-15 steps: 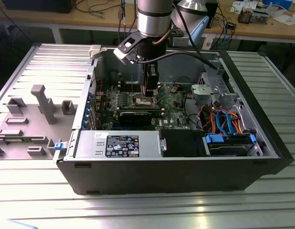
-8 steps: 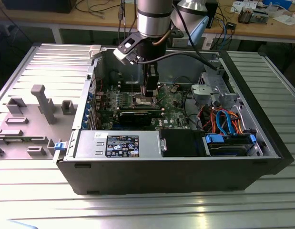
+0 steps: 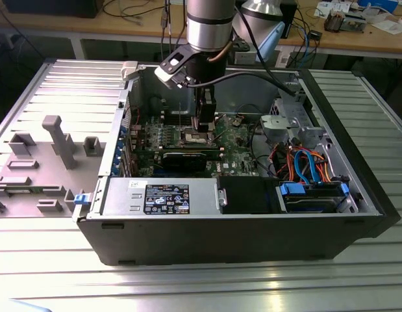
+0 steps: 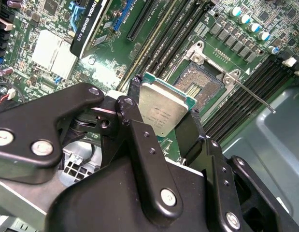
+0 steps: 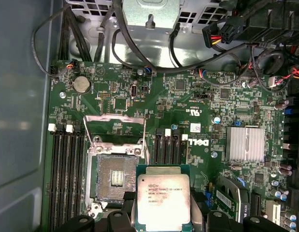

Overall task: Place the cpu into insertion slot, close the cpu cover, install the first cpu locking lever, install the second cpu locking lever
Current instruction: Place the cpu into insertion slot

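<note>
A ribbed metal counter point(image 3: 356, 286) carries an open computer case point(image 3: 188, 240) lying on its side near the middle, with a grey fixture plate point(image 3: 38, 169) beside it toward the exterior view's left edge. Inside the case lies the green motherboard point(image 5: 188, 96). The gripper point(image 3: 205, 120) reaches down into the case over the board; in the second wrist view its black fingers point(image 4: 132, 96) are clamped on two opposite edges of the cpu point(image 4: 163, 108). The insertion slot point(image 5: 115, 176) lies open between the memory slots point(image 5: 67, 179), its dark centre bare. The cpu cover point(image 5: 118, 141) stands raised at one edge of the slot. The cpu hangs just beside the slot, silvery face toward the wrist cameras, not seated. A thin locking lever point(image 4: 253, 94) angles away from the slot's corner
</note>
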Motion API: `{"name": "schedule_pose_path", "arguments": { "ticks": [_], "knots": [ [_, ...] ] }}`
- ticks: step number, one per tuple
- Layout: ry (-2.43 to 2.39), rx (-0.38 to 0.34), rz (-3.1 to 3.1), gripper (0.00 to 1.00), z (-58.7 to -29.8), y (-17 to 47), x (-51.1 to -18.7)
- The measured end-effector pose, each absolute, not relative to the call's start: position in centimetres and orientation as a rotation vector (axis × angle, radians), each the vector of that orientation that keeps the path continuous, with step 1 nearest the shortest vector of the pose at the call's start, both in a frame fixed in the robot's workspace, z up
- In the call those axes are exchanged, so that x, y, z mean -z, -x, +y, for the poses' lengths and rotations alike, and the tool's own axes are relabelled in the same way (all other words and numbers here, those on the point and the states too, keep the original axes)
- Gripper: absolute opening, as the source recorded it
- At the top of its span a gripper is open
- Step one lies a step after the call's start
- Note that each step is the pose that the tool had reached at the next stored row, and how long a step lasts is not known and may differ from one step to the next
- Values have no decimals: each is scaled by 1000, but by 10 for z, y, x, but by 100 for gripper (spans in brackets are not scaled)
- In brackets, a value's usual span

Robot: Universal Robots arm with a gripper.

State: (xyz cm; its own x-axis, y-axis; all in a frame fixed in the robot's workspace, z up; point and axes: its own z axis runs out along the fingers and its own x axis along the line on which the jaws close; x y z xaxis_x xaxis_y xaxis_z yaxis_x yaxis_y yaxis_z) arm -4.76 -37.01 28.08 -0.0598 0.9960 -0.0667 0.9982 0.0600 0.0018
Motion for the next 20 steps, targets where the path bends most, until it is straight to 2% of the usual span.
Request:
{"name": "schedule_pose_path", "arguments": {
  "ticks": [20],
  "knots": [
    [-2119, 69, 2250, 54, -370, 48, -277]
  ]
}}
